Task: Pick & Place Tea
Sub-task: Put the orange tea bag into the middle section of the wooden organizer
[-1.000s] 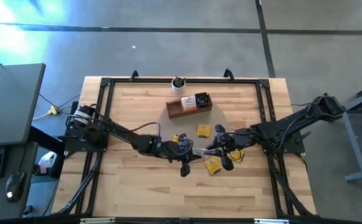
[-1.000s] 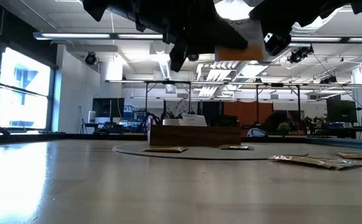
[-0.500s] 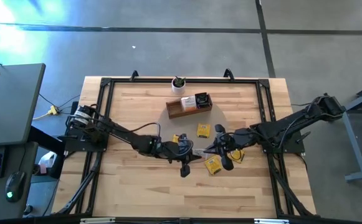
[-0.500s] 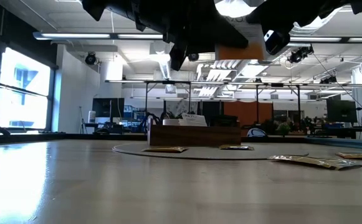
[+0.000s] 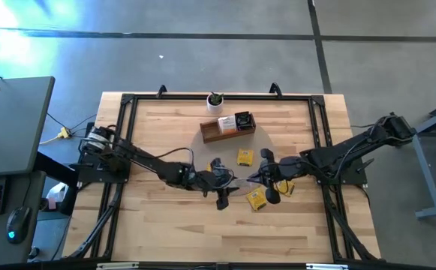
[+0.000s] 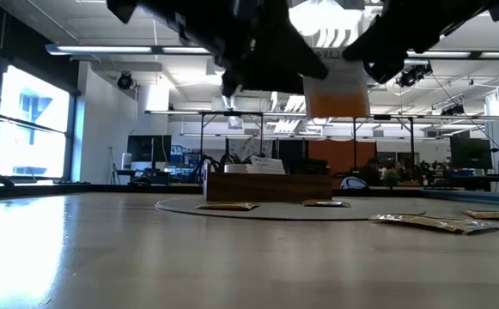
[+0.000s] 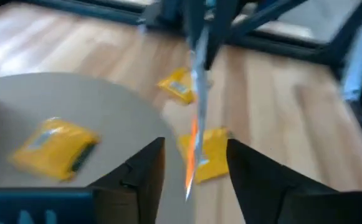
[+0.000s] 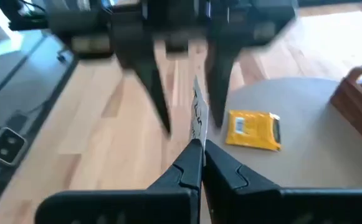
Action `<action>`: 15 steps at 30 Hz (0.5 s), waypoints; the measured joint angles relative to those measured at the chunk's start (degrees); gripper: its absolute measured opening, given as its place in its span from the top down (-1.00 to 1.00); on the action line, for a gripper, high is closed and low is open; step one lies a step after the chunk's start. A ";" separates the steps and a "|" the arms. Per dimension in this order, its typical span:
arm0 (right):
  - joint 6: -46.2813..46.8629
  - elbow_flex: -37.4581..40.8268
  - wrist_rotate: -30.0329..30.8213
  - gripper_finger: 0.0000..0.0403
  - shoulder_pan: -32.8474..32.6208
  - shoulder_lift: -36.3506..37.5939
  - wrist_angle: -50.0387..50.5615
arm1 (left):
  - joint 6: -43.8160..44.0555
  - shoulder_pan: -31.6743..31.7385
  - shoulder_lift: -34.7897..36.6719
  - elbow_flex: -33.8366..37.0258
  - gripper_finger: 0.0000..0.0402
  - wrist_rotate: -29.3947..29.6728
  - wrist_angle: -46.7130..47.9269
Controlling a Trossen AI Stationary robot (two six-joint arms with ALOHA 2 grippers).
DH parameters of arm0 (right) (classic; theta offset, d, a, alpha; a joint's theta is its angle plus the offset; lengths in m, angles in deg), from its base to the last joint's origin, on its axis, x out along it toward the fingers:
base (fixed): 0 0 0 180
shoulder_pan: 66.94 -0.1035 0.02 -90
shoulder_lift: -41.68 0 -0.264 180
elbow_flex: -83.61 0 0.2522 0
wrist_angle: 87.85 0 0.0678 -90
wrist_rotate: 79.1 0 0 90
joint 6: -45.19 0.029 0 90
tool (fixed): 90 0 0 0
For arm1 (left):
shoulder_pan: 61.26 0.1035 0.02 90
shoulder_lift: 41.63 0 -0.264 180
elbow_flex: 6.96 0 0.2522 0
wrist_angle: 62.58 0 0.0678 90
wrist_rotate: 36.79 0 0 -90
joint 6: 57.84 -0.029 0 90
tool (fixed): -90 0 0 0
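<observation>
My right gripper is pinched shut on an orange tea sachet held in the air above the mid-table, while my left gripper stands spread either side of that sachet, not touching it.

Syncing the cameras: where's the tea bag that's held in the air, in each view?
High: tea bag is a thin sliver between both arms' tips, hard to see.
Low: orange square, top centre.
Left wrist: edge-on, between the open left gripper fingers.
Right wrist: edge-on, pinched by the right gripper.
Shared: round grey mat.
</observation>
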 joint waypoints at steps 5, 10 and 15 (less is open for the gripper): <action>-0.90 0.00 -0.59 0.99 1.65 0.00 0.08 | 3.04 0.37 5.06 -0.11 0.07 7.75 11.61; -7.84 0.00 7.68 0.99 7.42 0.00 1.55 | 3.34 0.37 9.59 -0.06 0.08 9.53 16.37; -15.36 0.00 4.00 1.00 20.24 -1.01 -4.56 | 2.94 0.39 13.84 -0.15 0.12 9.35 13.87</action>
